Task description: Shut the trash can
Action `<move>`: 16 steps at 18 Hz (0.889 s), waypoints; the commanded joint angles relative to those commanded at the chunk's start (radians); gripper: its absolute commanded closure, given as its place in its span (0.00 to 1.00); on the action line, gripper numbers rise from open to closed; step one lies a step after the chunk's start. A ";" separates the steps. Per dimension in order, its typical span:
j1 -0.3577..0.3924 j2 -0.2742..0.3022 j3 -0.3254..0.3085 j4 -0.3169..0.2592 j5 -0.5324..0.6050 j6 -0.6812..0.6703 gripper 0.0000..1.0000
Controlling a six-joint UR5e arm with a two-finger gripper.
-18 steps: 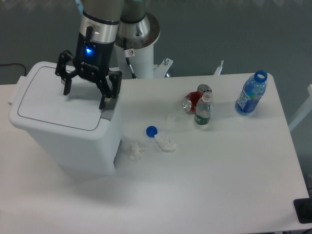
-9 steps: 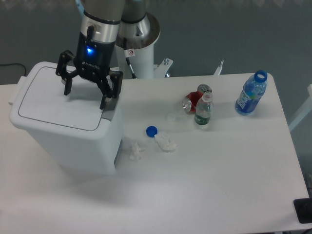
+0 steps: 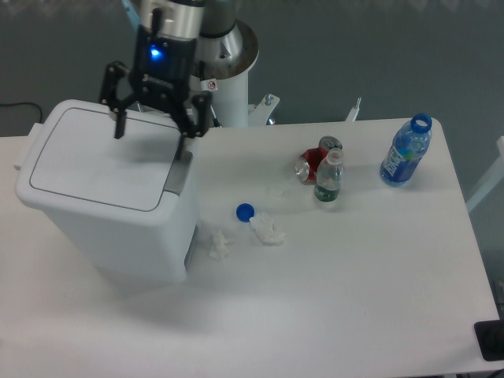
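Lid flat on the white bin, gripper spread wide above it

On the smooth white table (image 3: 346, 299), crumpled white scraps (image 3: 268, 230) and a round blue cap (image 3: 245, 210) lie nearest; at the left stands the trash can (image 3: 110, 213), a glossy rounded-corner plastic box with flat lid down and grey latch (image 3: 178, 173) on its right edge; farther back a small clear bottle (image 3: 328, 178) stands against a dented red can (image 3: 316, 158), with a blue bottle (image 3: 406, 150) to the right; the black gripper (image 3: 152, 130) points down over the bin's far edge, fingers splayed apart and empty
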 joint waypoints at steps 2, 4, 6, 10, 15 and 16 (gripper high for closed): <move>0.054 -0.003 0.000 0.000 0.000 0.055 0.00; 0.078 -0.017 0.012 0.008 0.002 0.110 0.00; 0.083 -0.063 0.037 0.008 0.050 0.175 0.00; 0.097 -0.115 0.041 0.011 0.170 0.328 0.00; 0.106 -0.143 0.063 0.017 0.238 0.358 0.00; 0.115 -0.143 0.063 0.017 0.248 0.364 0.00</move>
